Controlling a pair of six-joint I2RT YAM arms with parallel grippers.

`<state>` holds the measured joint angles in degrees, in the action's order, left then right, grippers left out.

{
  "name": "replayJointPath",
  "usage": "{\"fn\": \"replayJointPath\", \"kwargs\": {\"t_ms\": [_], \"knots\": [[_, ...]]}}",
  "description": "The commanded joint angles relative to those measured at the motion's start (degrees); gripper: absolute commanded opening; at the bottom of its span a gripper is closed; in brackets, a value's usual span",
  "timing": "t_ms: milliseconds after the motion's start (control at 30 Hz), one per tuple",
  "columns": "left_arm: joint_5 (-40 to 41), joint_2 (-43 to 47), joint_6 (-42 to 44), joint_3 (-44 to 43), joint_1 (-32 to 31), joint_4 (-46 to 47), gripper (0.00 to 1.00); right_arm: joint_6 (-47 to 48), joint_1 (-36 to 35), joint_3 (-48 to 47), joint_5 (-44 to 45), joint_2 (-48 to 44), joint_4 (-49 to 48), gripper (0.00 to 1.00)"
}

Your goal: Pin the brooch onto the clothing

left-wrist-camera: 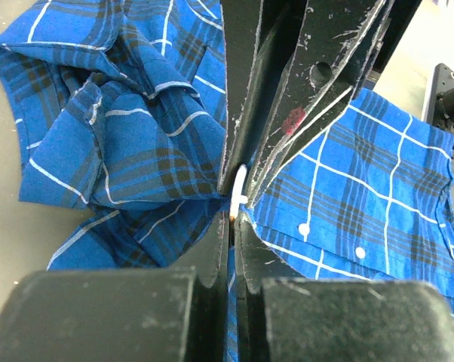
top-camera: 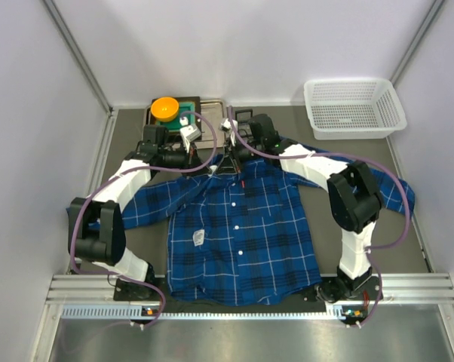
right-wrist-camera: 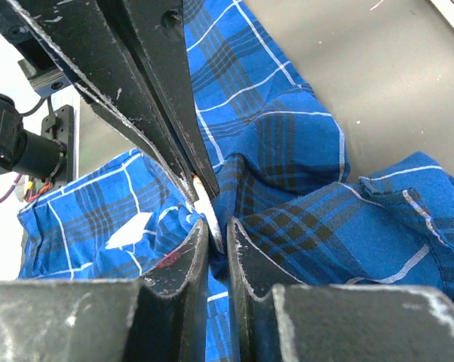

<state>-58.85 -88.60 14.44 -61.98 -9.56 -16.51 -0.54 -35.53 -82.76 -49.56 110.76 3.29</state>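
Note:
The clothing (top-camera: 242,234), a blue plaid shirt, lies flat on the table with its collar toward the far side. Both grippers meet tip to tip at the collar. My left gripper (top-camera: 206,166) (left-wrist-camera: 234,219) is shut, with a strip of blue cloth (left-wrist-camera: 121,151) between its fingers. The brooch (left-wrist-camera: 240,187) (right-wrist-camera: 207,204) shows edge-on as a thin pale disc between the two sets of tips. My right gripper (top-camera: 225,161) (right-wrist-camera: 216,226) is closed narrowly on the brooch, with bunched cloth (right-wrist-camera: 302,211) beside it.
An orange round dish (top-camera: 165,107) rests on a green and black tray (top-camera: 209,103) at the back, just behind the left wrist. A white mesh basket (top-camera: 354,107) stands at the back right. The shirt's sleeves spread out to both sides beneath the arms.

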Motion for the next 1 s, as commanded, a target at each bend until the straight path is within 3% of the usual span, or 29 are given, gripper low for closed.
{"fn": "replayJointPath", "kwargs": {"t_ms": [0, 533, 967], "knots": [[-7.2, 3.2, -3.0, 0.4, -3.7, 2.2, 0.0, -0.7, -1.8, -4.8, 6.4, 2.0, -3.4, 0.05], [-6.5, 4.0, -4.6, 1.5, -3.7, 3.3, 0.0, -4.8, -0.9, -4.6, 9.0, 2.6, -2.8, 0.0], [-4.1, 4.8, -11.8, 4.9, -0.6, 9.8, 0.0, -17.6, 3.1, 3.6, -0.1, 1.0, -23.2, 0.0]]}}
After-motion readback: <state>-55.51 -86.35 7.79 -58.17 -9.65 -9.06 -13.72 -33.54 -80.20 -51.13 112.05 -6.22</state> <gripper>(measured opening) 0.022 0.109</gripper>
